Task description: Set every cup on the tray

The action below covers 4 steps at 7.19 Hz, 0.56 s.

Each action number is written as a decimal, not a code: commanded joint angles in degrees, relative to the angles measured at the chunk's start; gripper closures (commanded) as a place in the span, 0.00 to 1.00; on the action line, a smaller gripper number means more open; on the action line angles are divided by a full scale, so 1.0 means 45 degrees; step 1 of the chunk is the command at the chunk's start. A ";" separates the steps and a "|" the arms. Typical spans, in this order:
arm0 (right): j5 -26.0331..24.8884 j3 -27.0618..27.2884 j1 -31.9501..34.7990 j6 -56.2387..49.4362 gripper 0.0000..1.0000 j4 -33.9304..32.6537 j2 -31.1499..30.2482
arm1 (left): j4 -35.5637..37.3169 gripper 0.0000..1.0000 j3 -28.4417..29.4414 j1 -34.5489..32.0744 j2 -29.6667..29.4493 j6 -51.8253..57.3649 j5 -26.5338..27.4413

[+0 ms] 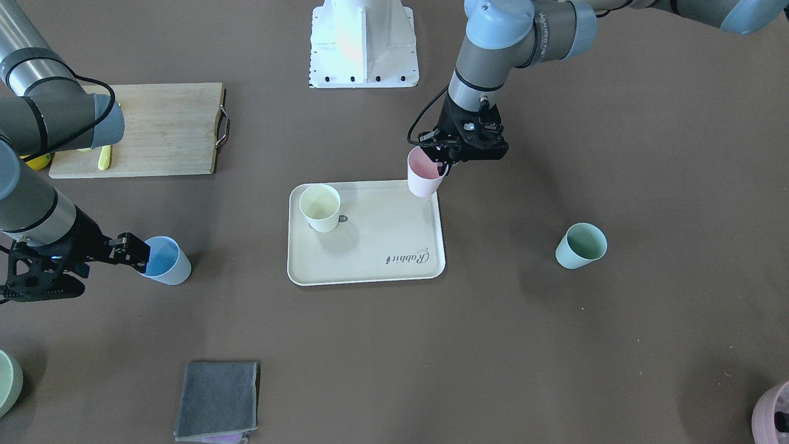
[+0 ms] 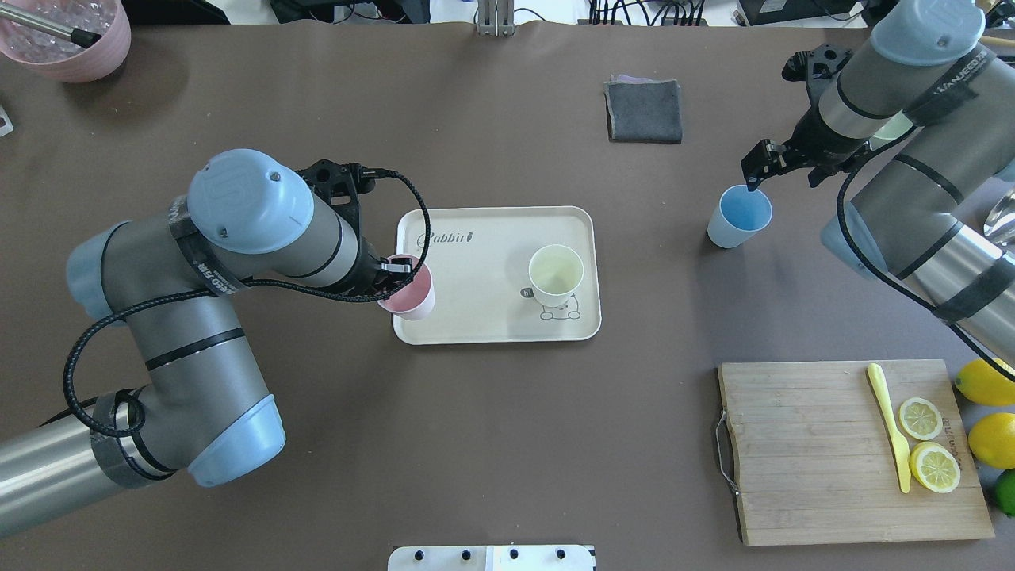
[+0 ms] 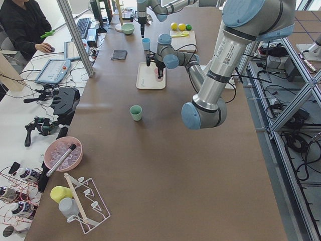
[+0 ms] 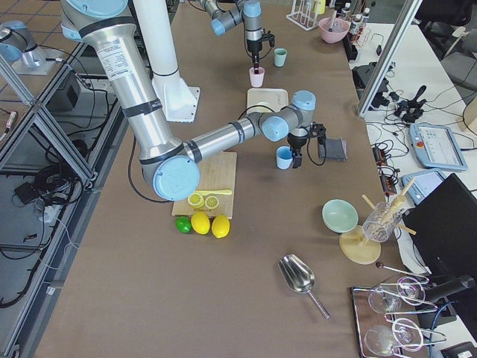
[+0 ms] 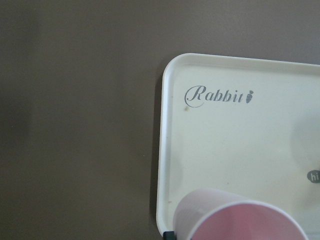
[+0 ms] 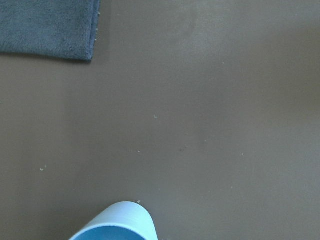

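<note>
We log: left gripper (image 1: pixel 444 163) pinches pink cup (image 1: pixel 424 177) by its rim over tray (image 1: pixel 382 250) corner; yellow cup (image 1: pixel 320 208) on tray. Right gripper (image 1: pixel 140 258) at blue cup (image 1: pixel 166 261) rim, grip unclear; green cup (image 1: pixel 580 245) on table (image 1: pixel 555 345). All four upright, mouths up, long axes vertical. Tray reads "Rabbit", "hi".

A wooden cutting board (image 2: pixel 848 452) lies on the brown bench (image 2: pixel 507 444), carrying two lemon halves (image 2: pixel 920 418) and a yellow knife (image 2: pixel 890 424). Two whole lemons (image 2: pixel 983 382) and a lime (image 2: pixel 1005 492) sit just beside it. A folded grey cloth (image 2: pixel 644 110) lies well apart.
</note>
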 commanded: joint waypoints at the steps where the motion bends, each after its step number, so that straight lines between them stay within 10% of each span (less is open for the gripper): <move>1: -0.0085 -0.0043 -0.0657 0.0731 0.00 0.0368 -0.0247 | 0.0020 1.00 -0.0003 0.0014 -0.0083 -0.0077 0.0058; 4: -0.0281 -0.0161 -0.0874 0.0733 0.02 0.0644 -0.0463 | 0.0001 1.00 0.0094 0.0402 -0.0103 -0.0097 0.0348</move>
